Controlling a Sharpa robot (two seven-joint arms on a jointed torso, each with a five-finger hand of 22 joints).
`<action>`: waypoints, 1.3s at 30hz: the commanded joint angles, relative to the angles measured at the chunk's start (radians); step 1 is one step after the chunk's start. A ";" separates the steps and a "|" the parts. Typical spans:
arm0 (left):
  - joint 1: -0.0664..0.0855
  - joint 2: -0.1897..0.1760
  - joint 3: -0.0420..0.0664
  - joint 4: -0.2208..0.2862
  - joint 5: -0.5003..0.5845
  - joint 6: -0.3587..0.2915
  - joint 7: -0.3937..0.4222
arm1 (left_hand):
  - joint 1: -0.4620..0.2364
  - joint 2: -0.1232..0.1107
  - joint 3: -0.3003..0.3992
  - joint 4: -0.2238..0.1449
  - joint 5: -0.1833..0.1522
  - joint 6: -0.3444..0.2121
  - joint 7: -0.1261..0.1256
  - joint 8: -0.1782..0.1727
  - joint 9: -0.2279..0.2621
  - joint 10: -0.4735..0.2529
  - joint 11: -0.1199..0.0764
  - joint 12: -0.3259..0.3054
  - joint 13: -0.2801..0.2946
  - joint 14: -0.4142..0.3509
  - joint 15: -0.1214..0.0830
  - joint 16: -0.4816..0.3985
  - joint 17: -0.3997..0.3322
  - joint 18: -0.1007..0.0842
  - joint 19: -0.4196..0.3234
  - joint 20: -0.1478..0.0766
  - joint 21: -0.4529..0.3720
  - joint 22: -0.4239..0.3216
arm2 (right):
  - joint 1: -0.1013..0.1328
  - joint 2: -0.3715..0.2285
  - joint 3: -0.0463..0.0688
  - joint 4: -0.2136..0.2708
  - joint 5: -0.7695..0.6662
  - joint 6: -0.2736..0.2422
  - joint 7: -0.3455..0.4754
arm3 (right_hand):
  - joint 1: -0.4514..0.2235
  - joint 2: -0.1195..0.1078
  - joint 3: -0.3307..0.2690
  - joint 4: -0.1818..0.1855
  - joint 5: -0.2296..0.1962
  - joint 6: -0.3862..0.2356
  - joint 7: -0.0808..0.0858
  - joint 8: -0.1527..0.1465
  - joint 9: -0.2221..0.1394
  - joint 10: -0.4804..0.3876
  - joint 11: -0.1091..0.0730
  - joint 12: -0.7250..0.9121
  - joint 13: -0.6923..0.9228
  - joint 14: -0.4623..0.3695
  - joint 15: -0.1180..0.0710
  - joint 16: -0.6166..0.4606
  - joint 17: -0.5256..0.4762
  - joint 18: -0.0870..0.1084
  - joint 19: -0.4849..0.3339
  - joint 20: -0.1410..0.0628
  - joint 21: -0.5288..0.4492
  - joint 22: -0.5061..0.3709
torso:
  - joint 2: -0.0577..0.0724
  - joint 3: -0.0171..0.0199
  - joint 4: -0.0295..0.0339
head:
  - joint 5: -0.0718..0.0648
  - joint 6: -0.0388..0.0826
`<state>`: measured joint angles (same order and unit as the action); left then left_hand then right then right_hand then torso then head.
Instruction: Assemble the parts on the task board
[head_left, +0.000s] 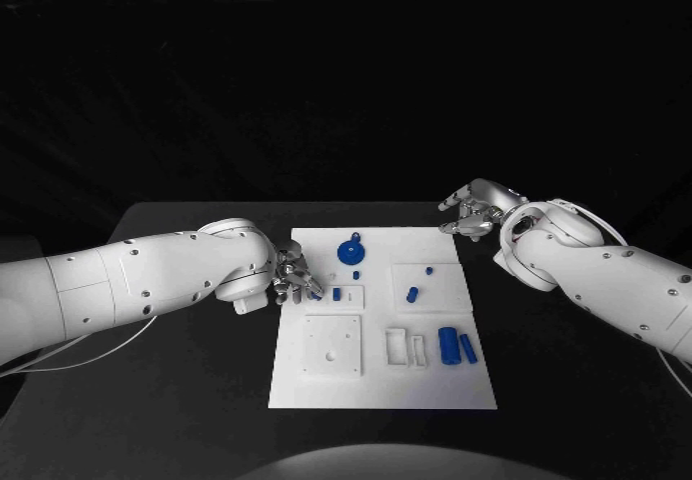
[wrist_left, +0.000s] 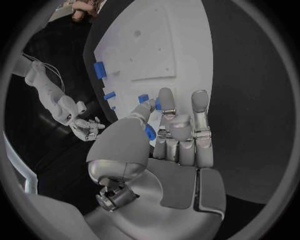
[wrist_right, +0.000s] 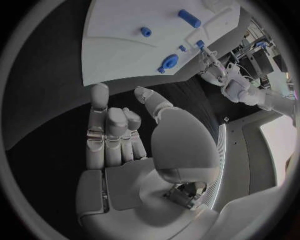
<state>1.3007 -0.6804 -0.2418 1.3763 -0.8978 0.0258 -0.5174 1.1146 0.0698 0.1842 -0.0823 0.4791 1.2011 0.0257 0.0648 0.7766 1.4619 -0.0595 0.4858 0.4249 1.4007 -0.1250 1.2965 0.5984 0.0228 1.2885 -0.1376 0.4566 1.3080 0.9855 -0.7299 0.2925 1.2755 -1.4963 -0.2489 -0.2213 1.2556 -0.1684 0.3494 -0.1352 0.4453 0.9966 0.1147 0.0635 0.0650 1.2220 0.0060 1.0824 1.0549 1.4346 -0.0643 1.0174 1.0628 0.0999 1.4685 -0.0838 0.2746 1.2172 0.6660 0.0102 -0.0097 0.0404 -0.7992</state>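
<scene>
From the head camera we are seeing one task board, a white plate lying in the middle of the black table. On it we are counting seven blue parts away from the hands: a round part with a loop near the board's far edge, a tiny one just below it, a short peg, a stub and a larger peg in a raised white square, and two cylinders lying side by side near the board's right edge. We are also counting a white square plate and a white bracket on the board. The left hand is reaching over the board's left edge. The right hand is hovering off the board's far right corner, fingers loosely curled, holding nothing that we can see.

From the left wrist we are seeing the left hand pinching a small blue part between thumb and finger over the board.

From the right wrist we are seeing the right hand with fingers apart and empty, over bare table beside the board.

We are reading no writing anywhere.
</scene>
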 joint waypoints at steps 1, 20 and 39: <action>-0.002 0.004 0.000 0.000 -0.023 0.019 0.006 | 0.006 0.005 0.100 -0.098 0.002 0.039 -0.031 0.003 0.002 0.052 -0.009 0.005 -0.001 0.001 -0.002 -0.006 0.002 0.014 0.007 -0.001 0.004 0.017 | -0.001 0.000 0.000 0.002 -0.019 0.008 0.002 | -0.010 0.003 0.006 0.001 0.002 0.006 0.002 -0.001 -0.001 -0.003 -0.005 -0.005 -0.001 0.001 -0.004 -0.002 -0.001 0.007 0.032 -0.005 0.002 -0.001 | 0.000 0.0001 -0.0004 | -0.001 -0.001; -0.004 0.008 0.000 -0.012 -0.022 0.051 0.018 | 0.011 0.002 0.098 -0.098 0.001 0.040 -0.031 0.003 0.001 0.052 -0.009 0.007 -0.002 0.002 -0.001 -0.007 0.004 0.014 0.006 0.001 0.003 0.016 | -0.001 0.001 0.000 0.001 -0.020 0.011 0.002 | -0.010 0.003 0.007 0.001 0.002 0.007 0.002 -0.001 -0.001 -0.003 -0.005 -0.006 -0.002 0.001 -0.004 -0.005 -0.003 0.006 0.033 -0.005 0.001 -0.003 | 0.000 -0.0009 0.0002 | -0.002 -0.005; -0.004 0.010 0.000 -0.021 0.000 0.070 0.019 | 0.015 0.002 0.099 -0.099 0.004 0.040 -0.030 0.003 0.001 0.051 -0.009 0.006 -0.003 0.000 0.000 -0.007 0.004 0.014 0.004 0.002 0.003 0.017 | -0.001 0.002 0.000 -0.001 -0.020 0.012 0.002 | -0.010 0.003 0.007 0.001 0.002 0.007 0.002 -0.001 -0.001 -0.003 -0.005 -0.006 -0.002 0.001 -0.004 -0.005 -0.003 0.006 0.033 -0.005 0.001 -0.003 | 0.000 0.0005 -0.0011 | -0.001 -0.007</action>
<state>1.3002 -0.6733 -0.2402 1.3545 -0.9080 0.0740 -0.5011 1.1147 0.0698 0.1828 -0.0861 0.4792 1.2023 0.0244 0.0650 0.7772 1.4633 -0.0606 0.4895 0.4226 1.4022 -0.1223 1.2927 0.6010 0.0228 1.2885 -0.1376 0.4566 1.3075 0.9855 -0.7281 0.2925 1.2741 -1.5057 -0.2483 -0.2214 1.2556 -0.1684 0.3494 -0.1352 0.4453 0.9954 0.1159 0.0636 0.0650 1.2209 0.0049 1.0825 1.0540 1.4346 -0.0643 1.0174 1.0605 0.0999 1.4685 -0.0839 0.2746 1.2152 0.6661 0.0104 -0.0096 0.0387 -0.8053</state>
